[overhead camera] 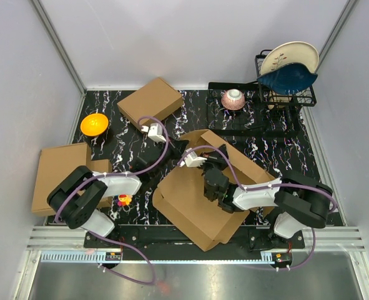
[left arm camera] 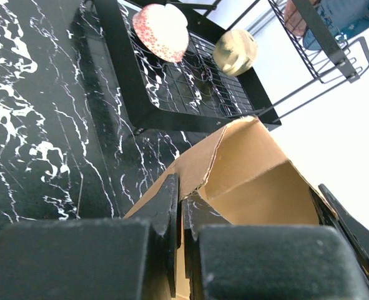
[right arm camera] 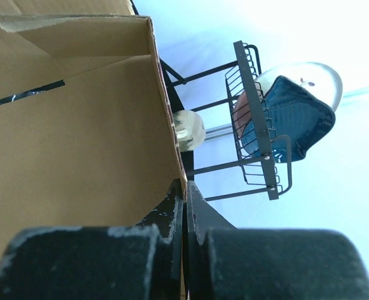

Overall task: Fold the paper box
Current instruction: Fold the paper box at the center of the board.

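A black, white-veined desk (overhead camera: 109, 147) fenced by pale walls carries the work, with a dish rack (overhead camera: 287, 94) at the far right, an orange bowl (overhead camera: 94, 124) at the far left and a smaller closed carton (overhead camera: 150, 100) behind. The paper box (overhead camera: 190, 203) lies half-formed at the near centre, between the two arms and closer to the right arm's base. Its long axis runs on a diagonal from the near edge up toward the far right, where a wall stands raised. The left pincer (left arm camera: 181, 187) is together on the edge of a flap at the box's far-left corner. The right pincer (right arm camera: 185, 187) is likewise clamped on the rim of the upright wall. Both arms reach from the near side, so I judge the next fold would swing these panels inward over the flat base
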{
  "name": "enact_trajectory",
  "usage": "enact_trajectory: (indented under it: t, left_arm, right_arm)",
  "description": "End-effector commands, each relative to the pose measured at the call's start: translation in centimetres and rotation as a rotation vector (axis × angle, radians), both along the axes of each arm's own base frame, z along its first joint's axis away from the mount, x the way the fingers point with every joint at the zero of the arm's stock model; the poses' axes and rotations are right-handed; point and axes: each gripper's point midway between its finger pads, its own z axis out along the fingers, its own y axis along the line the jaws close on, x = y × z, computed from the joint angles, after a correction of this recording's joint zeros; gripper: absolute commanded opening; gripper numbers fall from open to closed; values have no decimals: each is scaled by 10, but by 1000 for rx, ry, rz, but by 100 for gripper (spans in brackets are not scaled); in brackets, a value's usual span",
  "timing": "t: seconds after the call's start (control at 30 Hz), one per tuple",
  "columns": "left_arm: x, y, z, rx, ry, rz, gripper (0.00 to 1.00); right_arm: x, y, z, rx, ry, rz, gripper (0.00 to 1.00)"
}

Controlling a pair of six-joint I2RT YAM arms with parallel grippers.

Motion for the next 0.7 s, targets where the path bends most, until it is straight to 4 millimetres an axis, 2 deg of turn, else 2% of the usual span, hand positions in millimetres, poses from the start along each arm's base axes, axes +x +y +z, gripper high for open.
enact_trajectory:
  t: [0.0, 0.13, 0.27, 0.37, 0.5, 0.67]
  left_arm:
    - [-21, -18, 42, -138, -105, -59, 1]
    - [-25, -14, 40, -173, -77, -51, 2]
    - [-33, -23, 39, -160, -63, -72, 2]
    - [-41, -33, 26, -165, -32, -85, 3]
    - [-48, -41, 19, -202, -12, -96, 3]
    - [-55, -48, 7, -194, 3, -100, 3]
  right_arm:
    - [-7, 10, 22, 127, -108, 27, 0]
    - [-9, 11, 26, 131, -127, 28, 0]
    - [-10, 13, 26, 142, -126, 33, 0]
    - [-13, 15, 22, 135, -120, 38, 0]
    - [-20, 15, 22, 126, -115, 42, 0]
    - [-30, 7, 20, 144, -97, 33, 0]
